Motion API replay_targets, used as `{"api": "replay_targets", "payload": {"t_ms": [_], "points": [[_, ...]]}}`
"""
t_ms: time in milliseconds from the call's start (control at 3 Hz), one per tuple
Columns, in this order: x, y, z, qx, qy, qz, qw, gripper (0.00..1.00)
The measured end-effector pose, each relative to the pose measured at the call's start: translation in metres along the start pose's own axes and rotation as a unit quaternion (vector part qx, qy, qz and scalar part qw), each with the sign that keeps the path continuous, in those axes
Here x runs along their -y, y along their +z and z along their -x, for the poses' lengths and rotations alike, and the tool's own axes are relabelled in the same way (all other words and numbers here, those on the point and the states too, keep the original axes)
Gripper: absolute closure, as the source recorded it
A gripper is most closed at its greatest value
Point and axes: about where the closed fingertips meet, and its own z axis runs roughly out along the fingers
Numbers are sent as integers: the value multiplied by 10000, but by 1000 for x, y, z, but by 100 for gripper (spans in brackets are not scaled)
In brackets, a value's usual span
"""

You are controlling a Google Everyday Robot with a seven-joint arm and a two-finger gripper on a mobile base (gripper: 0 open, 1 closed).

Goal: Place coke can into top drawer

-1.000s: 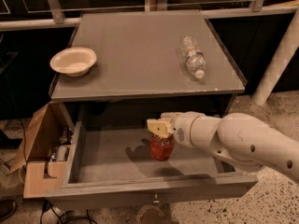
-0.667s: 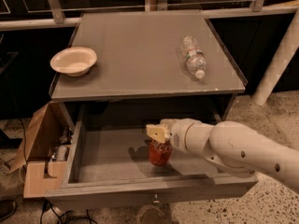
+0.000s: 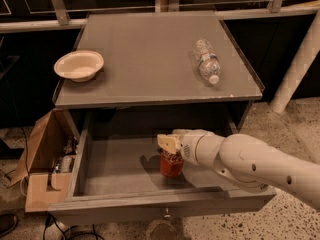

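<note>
The red coke can [image 3: 171, 167] stands upright in the open top drawer [image 3: 119, 170], right of the drawer's middle and close to its front panel. My gripper [image 3: 170, 151] comes in from the right on a white arm and is shut on the can's upper part, hiding its top. The can's base is at or just above the drawer floor; I cannot tell whether it touches.
On the cabinet top [image 3: 145, 49] a beige bowl [image 3: 79, 65] sits at the left and a clear plastic bottle [image 3: 206, 60] lies at the right. An open cardboard box [image 3: 41, 170] stands on the floor left of the drawer. A white post [image 3: 300, 64] rises at the far right.
The gripper and the can have moved together, down and slightly left, deeper into the drawer.
</note>
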Motion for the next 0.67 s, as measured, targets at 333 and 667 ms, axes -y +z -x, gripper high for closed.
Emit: {"api": "replay_targets", "payload": {"t_ms": [333, 667], "points": [[-1, -7, 18, 309, -15, -133, 9994, 100], [-3, -11, 27, 585, 65, -304, 9978, 100]]}}
